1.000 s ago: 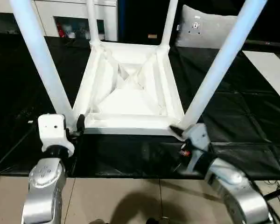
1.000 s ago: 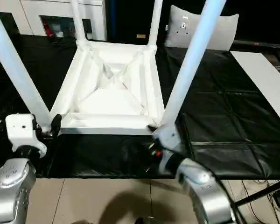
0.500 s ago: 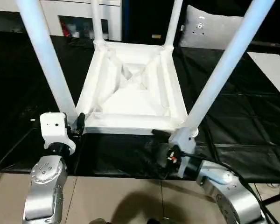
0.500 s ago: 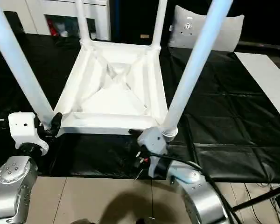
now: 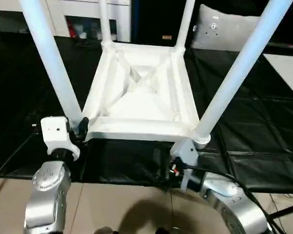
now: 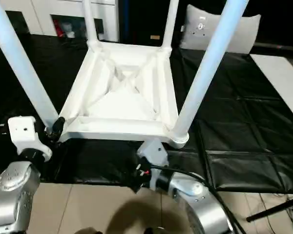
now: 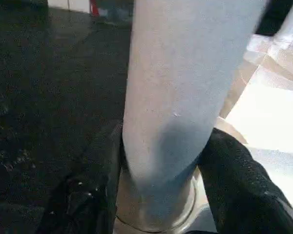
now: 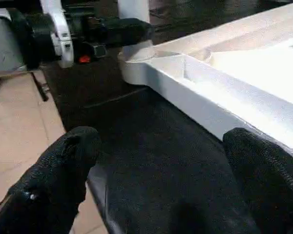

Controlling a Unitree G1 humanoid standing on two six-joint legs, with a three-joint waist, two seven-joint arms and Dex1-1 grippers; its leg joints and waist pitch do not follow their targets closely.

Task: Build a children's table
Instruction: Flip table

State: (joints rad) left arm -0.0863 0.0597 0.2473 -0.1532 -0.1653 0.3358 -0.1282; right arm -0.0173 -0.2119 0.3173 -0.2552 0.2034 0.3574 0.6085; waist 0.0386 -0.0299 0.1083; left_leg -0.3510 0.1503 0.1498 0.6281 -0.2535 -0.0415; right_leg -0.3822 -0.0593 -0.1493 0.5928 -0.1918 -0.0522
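Left eye view: the children's table point(image 5: 141, 97) lies upside down on the black mat point(image 5: 263, 126), occupying the centre of the frame, ribbed underside up and four legs rising past the upper edge.

At lower left, the left gripper point(image 5: 78, 130) sits at the base of the near-left leg point(image 5: 51, 58), where that leg enters its corner socket. In the left wrist view its two black fingers point(image 7: 244, 180) bracket the leg on both sides at the socket, pinching it.

At lower centre-right, the right gripper point(image 8: 161, 180) lies just below the table's near edge point(image 5: 136, 130), beside the near-right leg point(image 5: 239, 73). In the right wrist view its fingers point(image 8: 63, 170) are spread wide over the mat, clear of the table rim and holding nothing.

At upper left, a white cabinet point(image 5: 88, 19) stands behind the mat.
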